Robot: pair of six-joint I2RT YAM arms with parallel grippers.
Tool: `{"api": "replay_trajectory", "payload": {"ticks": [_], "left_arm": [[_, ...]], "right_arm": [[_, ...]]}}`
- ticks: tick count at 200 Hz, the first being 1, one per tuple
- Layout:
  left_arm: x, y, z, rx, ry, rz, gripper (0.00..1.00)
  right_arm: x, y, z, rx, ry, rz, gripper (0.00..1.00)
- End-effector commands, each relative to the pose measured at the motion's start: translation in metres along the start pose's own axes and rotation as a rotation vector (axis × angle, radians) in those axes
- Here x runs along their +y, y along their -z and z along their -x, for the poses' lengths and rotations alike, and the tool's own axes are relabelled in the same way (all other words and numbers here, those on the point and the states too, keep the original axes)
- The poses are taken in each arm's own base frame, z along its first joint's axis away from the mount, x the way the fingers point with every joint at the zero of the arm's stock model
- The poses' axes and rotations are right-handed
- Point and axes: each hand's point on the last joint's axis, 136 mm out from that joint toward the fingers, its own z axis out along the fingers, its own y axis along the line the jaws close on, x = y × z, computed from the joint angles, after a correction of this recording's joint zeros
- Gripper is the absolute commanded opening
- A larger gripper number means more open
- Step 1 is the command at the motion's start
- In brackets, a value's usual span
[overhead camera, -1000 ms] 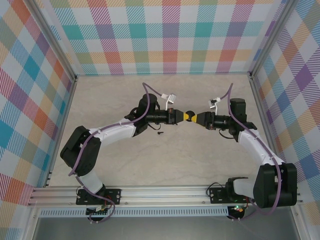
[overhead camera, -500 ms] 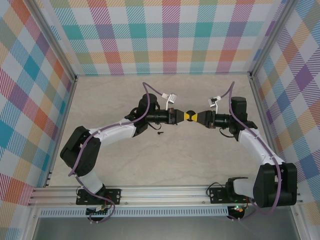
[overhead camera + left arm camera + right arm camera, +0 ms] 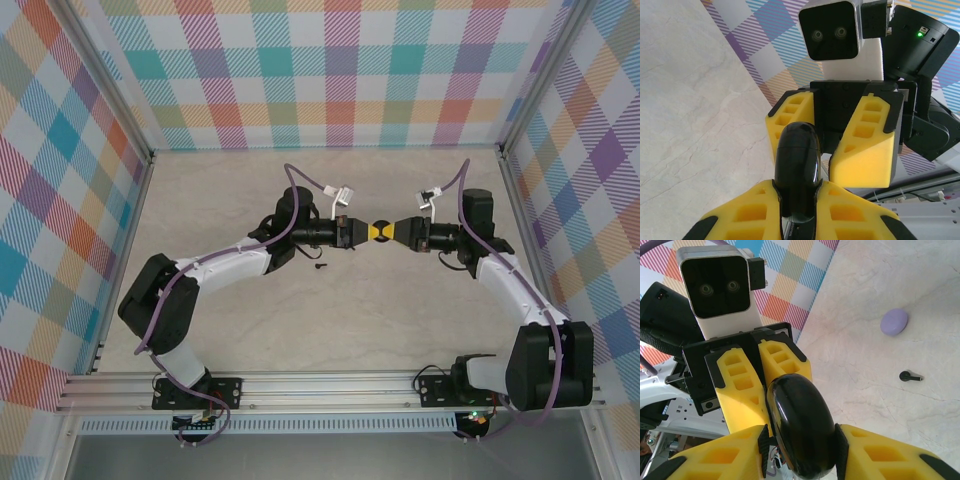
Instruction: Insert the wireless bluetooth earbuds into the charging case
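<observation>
1. We see the left claw (image 3: 352, 232) pressed together on the black charging case (image 3: 797, 160). It pinches the case edge-on and holds it up off the table (image 3: 400, 330), mid-way between the two arms.
2. The right claw (image 3: 392, 231) meets it nose to nose. Its jaws stand on either side of the same case, but we cannot tell whether the pads (image 3: 875, 455) press on the shell or only flank it.
3. The case looks closed. We see no open lid and no sockets.
4. One black earbud (image 3: 910, 375) lies loose on the table, well apart from the case and below the raised claws. Near it sits a lavender rounded thing (image 3: 894, 321), which we take to be a second case.
5. We judge this to be the preparing step: a handover or a two-claw hold to open the case. No bud is seated in it.
6. The next move, as we read it, needs the right claw to get a firm, square hold before the left lets go or pulls. The shell is glossy and rounded and could slip or twist.
7. After that the lid has to come open, and one claw must be free to fetch the bud.
</observation>
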Motion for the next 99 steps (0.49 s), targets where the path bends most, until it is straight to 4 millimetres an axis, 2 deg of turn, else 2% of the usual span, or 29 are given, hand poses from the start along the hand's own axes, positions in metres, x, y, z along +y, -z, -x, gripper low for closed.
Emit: {"api": "replay_trajectory", "payload": {"ticks": [1,99], "left_arm": [[-0.0225,0.0023,0.0023,-0.011,-0.043,-0.049,0.1],[-0.0196,-0.0019,0.0078,-0.027,-0.035,-0.037,0.12]], "right_arm": [[0.0193,0.0033,0.0072,0.006,0.064,0.06,0.4],[0.0282,0.0045,0.0002,0.034,0.071,0.093,0.4]]}}
